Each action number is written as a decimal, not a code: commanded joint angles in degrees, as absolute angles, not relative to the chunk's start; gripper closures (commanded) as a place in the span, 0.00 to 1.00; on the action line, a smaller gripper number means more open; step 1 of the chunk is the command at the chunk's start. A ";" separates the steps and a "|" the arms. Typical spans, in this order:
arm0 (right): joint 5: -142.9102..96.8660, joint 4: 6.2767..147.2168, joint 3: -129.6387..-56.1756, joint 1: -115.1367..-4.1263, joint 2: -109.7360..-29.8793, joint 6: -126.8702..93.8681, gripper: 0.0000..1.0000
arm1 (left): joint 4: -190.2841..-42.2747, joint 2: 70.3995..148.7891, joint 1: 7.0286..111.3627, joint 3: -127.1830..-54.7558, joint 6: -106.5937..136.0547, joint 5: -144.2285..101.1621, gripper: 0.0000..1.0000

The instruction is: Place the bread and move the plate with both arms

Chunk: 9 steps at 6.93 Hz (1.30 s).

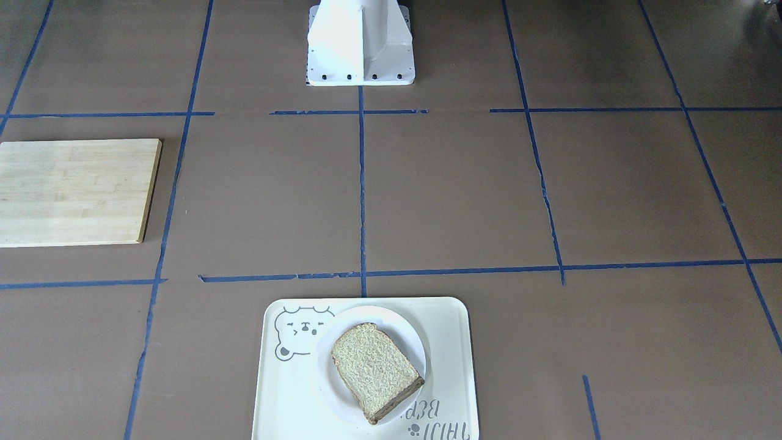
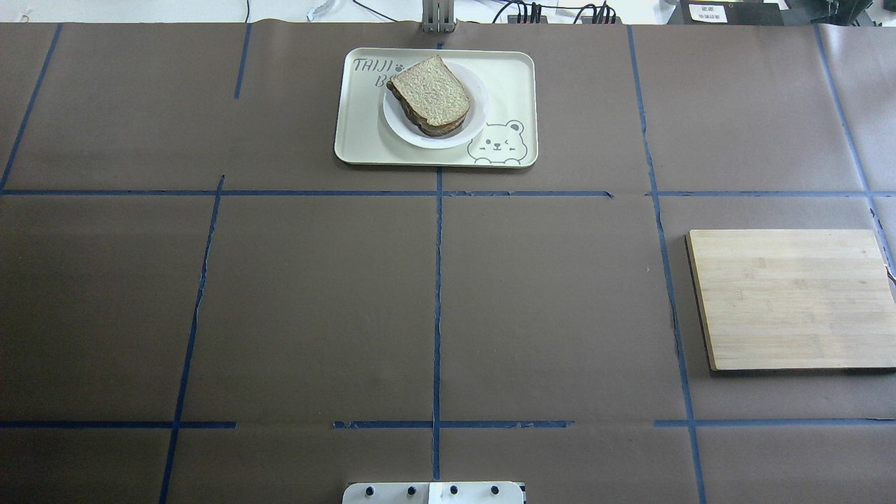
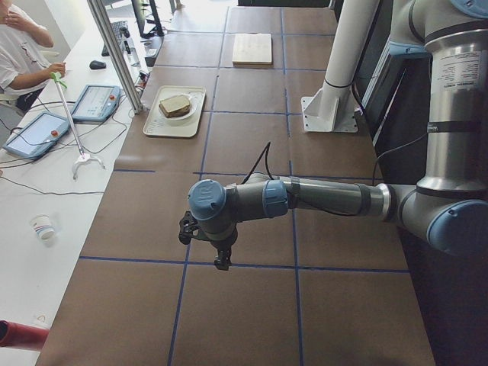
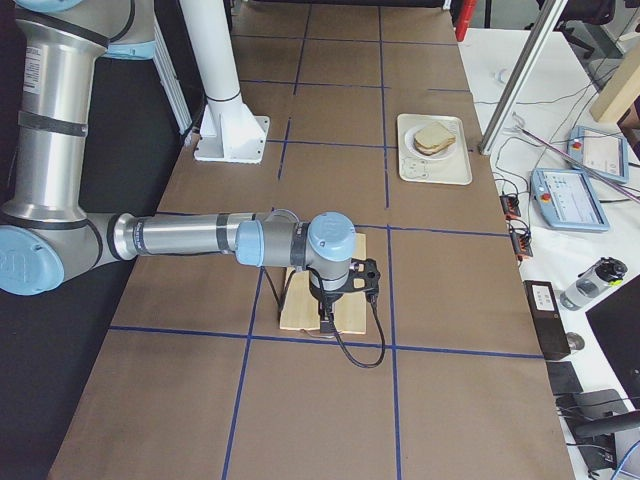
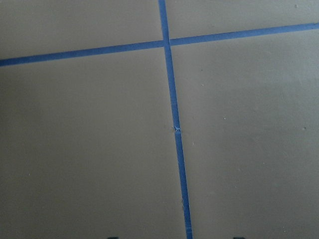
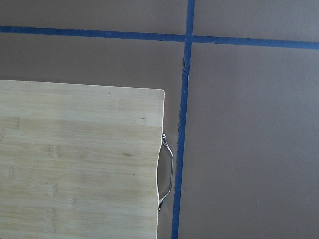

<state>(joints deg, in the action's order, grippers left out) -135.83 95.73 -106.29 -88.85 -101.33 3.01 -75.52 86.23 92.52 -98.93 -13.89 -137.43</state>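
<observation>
The left gripper (image 3: 222,259), over bare table (image 2: 315,308), and the right gripper (image 4: 326,325), over the cutting board (image 2: 791,301), are both open. Nothing shows in either's grasp. The bread (image 2: 430,91) lies well ahead between them on the plate (image 2: 477,105), its long axis diagonal. Neither arm seems clearly nearer.

- Overhead camera, behind the robot, looks forward and down: tray (image 2: 511,84) at 12 o'clock, wooden board (image 2: 791,297) at 3.
- Front camera faces back across the table: white pedestal (image 1: 360,43) at 12, same board at 9.
- Side cameras look along the table from either end, left arm (image 3: 328,198) or right arm (image 4: 190,237) nearest.
- Wrist cameras look straight down, close: blue tape (image 5: 172,99); the board's corner.
</observation>
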 commanded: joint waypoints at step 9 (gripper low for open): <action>-137.02 95.71 -107.93 -88.77 -103.18 5.71 0.00 | -84.54 84.56 92.46 -97.48 -11.78 -137.81 0.00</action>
<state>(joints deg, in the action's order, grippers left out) -136.82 95.76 -107.61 -88.77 -102.97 5.33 -82.77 85.10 92.48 -98.55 -11.70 -137.85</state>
